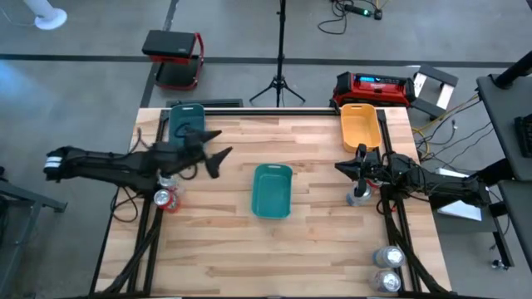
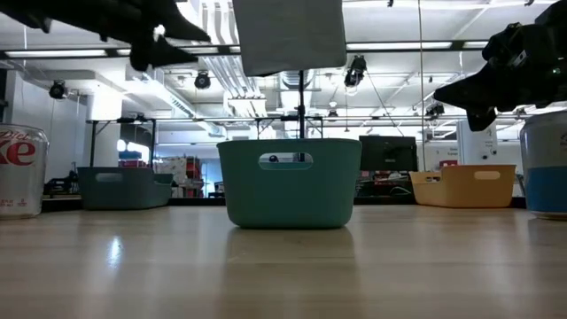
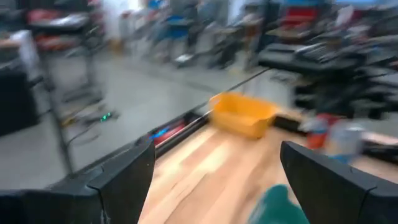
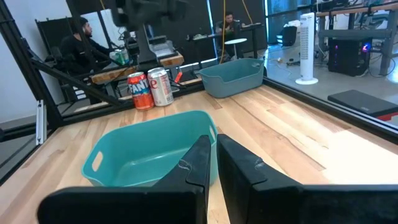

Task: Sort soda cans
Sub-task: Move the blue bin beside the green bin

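Note:
My left gripper [image 1: 218, 147] hangs open above the table's left half, left of the teal tray [image 1: 272, 189], with nothing between its fingers [image 3: 124, 177]. A red soda can [image 1: 166, 199] stands beside that arm, and a second can [image 1: 171, 178] is partly hidden under it; in the right wrist view they show as an orange-red can [image 4: 141, 91] and a silver one [image 4: 161, 86]. My right gripper [image 1: 340, 166] is shut and empty, above the table right of the teal tray [image 4: 146, 155]. A silver can [image 1: 359, 196] stands on the table close under the right arm.
A dark teal tray [image 1: 187, 121] sits at the far left and an orange tray [image 1: 359, 124] at the far right. Two silver cans [image 1: 388, 257] [image 1: 385, 281] stand near the front right corner. People sit at desks [image 4: 81, 43] beyond the table.

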Tool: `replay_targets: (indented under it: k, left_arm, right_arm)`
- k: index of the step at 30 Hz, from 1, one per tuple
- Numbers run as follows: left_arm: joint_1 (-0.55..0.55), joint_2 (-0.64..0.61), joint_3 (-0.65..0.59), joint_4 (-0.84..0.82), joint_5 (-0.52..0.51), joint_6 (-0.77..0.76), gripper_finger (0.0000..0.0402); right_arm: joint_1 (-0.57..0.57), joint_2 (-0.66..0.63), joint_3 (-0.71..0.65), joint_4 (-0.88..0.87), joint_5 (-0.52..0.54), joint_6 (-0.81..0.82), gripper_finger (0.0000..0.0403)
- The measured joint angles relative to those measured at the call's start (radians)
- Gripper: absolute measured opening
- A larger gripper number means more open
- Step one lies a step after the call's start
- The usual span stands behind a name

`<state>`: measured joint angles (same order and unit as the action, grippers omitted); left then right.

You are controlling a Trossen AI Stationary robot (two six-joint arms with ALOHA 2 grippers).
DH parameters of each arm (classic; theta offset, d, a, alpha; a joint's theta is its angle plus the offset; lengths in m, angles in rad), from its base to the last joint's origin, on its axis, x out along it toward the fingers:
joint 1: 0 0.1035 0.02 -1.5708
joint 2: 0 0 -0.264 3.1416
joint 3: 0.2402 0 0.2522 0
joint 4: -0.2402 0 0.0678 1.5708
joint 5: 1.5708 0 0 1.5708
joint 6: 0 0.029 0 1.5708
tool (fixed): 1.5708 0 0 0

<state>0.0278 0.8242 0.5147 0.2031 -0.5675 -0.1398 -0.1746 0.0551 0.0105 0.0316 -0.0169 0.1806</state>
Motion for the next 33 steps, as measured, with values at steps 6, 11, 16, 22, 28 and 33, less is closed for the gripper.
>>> replay_targets:
  k: [6, 11, 16, 22, 28, 33]
  left_arm:
    - [0.133, 0.147, 0.122, -0.277, -0.08, -0.118, 0.0329]
    - [0.243, 0.263, 0.328, -0.663, 0.009, -0.226, 0.0329]
    - [0.321, 0.412, 0.459, -0.937, 0.129, -0.236, 0.0329]
    - [0.42, 0.579, 0.513, -1.057, 0.161, -0.225, 0.0329]
    - [0.559, 0.694, 0.63, -1.21, 0.16, -0.172, 0.0329]
    - [0.646, 0.753, 0.733, -1.289, 0.168, -0.152, 0.0329]
  right_arm:
    - [0.0, 0.0, 0.0, 0.0, 0.0, 0.0, 0.0022]
    - [0.0, 0.0, 0.0, 0.0, 0.0, 0.0, 0.0023]
    - [0.0, 0.0, 0.0, 0.0, 0.0, 0.0, 0.0023]
    - [0.0, 0.0, 0.0, 0.0, 0.0, 0.0, 0.0023]
    - [0.0, 0.0, 0.0, 0.0, 0.0, 0.0, 0.0022]
    - [0.0, 0.0, 0.0, 0.0, 0.0, 0.0, 0.0022]
